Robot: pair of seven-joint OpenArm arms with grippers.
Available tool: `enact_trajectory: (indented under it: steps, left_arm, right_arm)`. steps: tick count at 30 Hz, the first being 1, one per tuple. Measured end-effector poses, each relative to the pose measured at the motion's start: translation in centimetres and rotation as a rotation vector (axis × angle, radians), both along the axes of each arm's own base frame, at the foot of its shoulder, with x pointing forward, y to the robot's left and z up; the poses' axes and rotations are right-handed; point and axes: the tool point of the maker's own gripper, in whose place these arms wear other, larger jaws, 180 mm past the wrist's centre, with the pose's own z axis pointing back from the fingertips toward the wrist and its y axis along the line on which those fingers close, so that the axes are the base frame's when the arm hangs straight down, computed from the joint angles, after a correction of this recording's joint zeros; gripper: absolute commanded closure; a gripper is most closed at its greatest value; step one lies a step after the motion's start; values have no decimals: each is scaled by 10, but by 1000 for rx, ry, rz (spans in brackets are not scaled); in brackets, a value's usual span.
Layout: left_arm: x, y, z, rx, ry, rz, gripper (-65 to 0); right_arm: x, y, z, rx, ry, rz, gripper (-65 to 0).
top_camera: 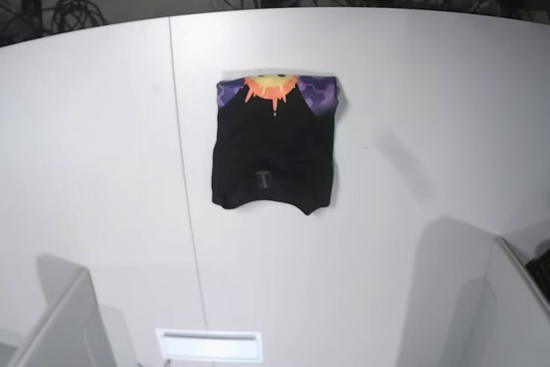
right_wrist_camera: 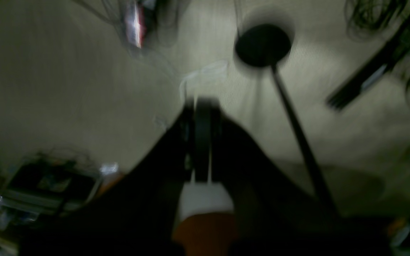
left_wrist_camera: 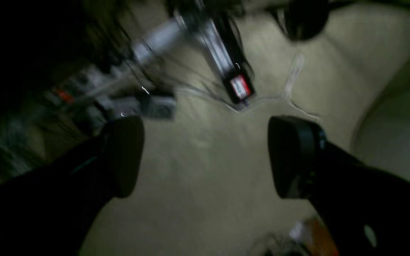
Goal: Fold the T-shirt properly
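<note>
T-shirt (top_camera: pixel 273 145): black, lying as a compact folded rectangle near the middle of the white table (top_camera: pixel 430 109), sun print at its far edge, small label towards the near edge.
Handling: likely light, soft and limp; best pinched at an edge or corner.
Left gripper (left_wrist_camera: pixel 205 156): jaws wide apart, holding nothing, raised off the table.
Right gripper (right_wrist_camera: pixel 202 140): pressed shut, empty.
Surroundings: cables (top_camera: pixel 73 10) beyond the far edge; nothing blocks the shirt.

T-shirt (top_camera: pixel 273 148): black, w/ orange-yellow sun + purple print along far edge, small dark label nr near hem. Table (top_camera: pixel 412 83): plain white. Both grippers' fingers (left_wrist_camera: pixel 123 156) black.
</note>
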Motion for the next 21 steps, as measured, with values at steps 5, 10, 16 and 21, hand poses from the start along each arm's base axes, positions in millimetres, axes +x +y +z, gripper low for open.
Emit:
enact_trajectory:
  steps: [5,10,16,21]
  left_arm:
    - [-19,-15,-43,-27,96,101,-517]
    - [-32,-18,-90,55,174,155,-517]
    - [-23,-35,-131,79,152,122,-517]
    - [-14,-43,-145,84,180,97,-517]
  right_arm:
    - [-24,24,-33,82,125,55,0]
    - [-8,30,-72,134,147,-16,0]
    - [-21,43,-113,127,198,-80,0]
    - [-22,49,-142,107,79,-103,0]
